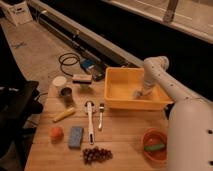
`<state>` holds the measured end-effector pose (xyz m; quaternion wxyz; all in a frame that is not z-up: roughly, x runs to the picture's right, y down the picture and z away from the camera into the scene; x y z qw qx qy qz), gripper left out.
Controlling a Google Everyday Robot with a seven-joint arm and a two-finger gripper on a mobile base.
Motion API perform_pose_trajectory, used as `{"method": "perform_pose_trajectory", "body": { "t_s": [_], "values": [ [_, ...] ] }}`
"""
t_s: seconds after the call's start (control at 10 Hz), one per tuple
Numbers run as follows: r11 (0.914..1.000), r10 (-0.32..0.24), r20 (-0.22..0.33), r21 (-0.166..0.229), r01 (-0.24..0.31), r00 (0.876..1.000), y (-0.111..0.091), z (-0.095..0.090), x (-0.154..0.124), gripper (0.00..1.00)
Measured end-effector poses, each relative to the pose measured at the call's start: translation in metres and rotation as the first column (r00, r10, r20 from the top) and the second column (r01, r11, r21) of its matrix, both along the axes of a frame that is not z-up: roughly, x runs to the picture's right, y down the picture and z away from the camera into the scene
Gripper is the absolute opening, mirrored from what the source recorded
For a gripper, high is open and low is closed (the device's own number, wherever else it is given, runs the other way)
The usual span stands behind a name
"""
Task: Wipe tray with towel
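The tool [140, 92] hangs down inside the yellow tray [131, 104] near its right wall, with a pale grey wad, seemingly the towel [135, 94], at its tip on the tray floor; I cannot tell whether the tool is open or closed. The tray sits at the far right of the wooden tabletop [122, 135]. In front of it lie a brush [90, 121] and fork [101, 116] side by side, with a banana [64, 115], sponge [75, 136], grapes [96, 154] and a red bowl [154, 145] nearby.
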<state>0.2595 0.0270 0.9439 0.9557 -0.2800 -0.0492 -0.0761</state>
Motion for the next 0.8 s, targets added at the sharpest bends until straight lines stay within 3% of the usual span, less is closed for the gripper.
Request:
{"method": "perform_pose_trajectory", "body": {
  "t_s": [0.4, 0.6, 0.8],
  "values": [
    [0.9996, 0.016, 0.137, 0.023, -0.019, 0.99, 0.006, 0.001, -0.047, 0.0],
    [0.9997, 0.023, 0.167, 0.005, -0.024, 0.986, 0.019, -0.007, -0.053, 0.0],
    [0.9979, 0.057, 0.155, -0.038, -0.052, 0.986, 0.037, -0.021, -0.042, 0.0]
  ]
}}
